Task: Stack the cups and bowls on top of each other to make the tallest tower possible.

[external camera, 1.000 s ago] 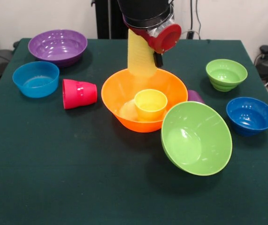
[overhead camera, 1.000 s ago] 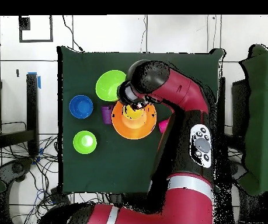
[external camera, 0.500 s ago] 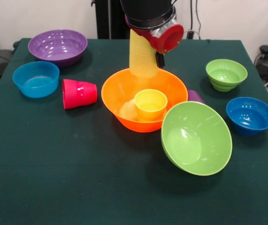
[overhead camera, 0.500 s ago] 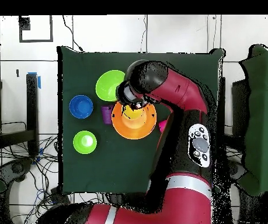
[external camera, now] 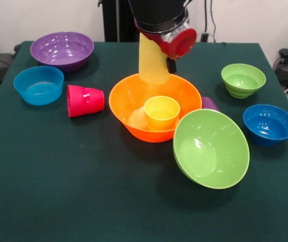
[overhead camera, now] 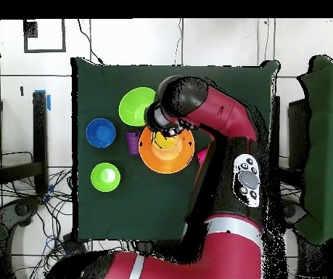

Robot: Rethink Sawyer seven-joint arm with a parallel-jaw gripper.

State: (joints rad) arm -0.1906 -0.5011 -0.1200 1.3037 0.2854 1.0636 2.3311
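Leaning on its side nearest the camera, the large green bowl (external camera: pixel 211 148) rested on the table (external camera: pixel 83 191) with its opening facing forward, just beside the large orange bowl (external camera: pixel 133 98). Inside the orange bowl stood the yellow-orange cup (external camera: pixel 161 112), upright with its mouth up. The purple cup (external camera: pixel 210 103) showed partly behind the orange and green bowls. The dark blue bowl (external camera: pixel 269 124) sat to the right. The red-pink cup (external camera: pixel 85 100) lay on its side left of the orange bowl. The light blue bowl (external camera: pixel 38 84) and the small green bowl (external camera: pixel 243 79) stood farther back. The gripper (external camera: pixel 156 43) held the pale yellow cup (external camera: pixel 152 61) above the orange bowl's far rim; the finger opening could not be determined. The purple bowl (external camera: pixel 62 49) occupied the far left corner.
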